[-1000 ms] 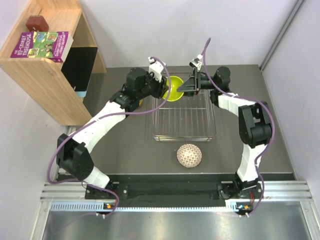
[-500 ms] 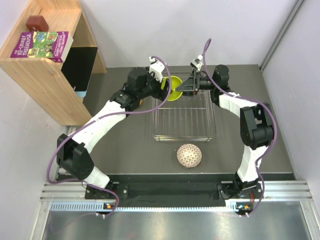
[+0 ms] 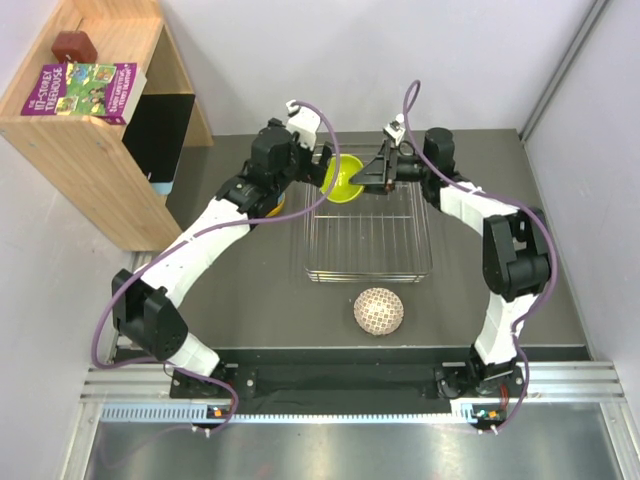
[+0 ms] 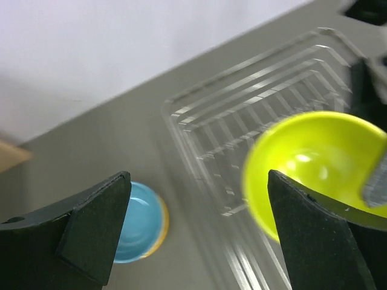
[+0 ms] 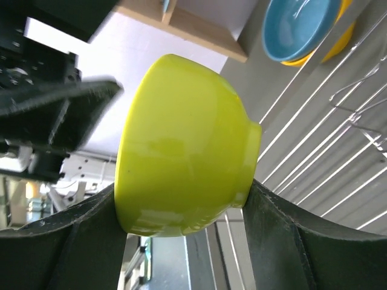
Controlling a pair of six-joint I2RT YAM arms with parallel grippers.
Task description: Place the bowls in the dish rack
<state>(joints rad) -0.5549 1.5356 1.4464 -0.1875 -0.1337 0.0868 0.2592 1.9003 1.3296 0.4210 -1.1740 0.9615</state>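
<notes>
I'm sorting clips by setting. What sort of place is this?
Probably a robot lab bench, not a kitchen: arms bolted to a metal rail, bare white walls, a wooden shelf holding a book.

Four bowls, one dish rack

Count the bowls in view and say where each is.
4: yellow-green bowl in the right gripper over the far end of the dish rack; blue bowl stacked in an orange bowl left of the rack; patterned bowl upside down before it. Others may be hidden.
</notes>
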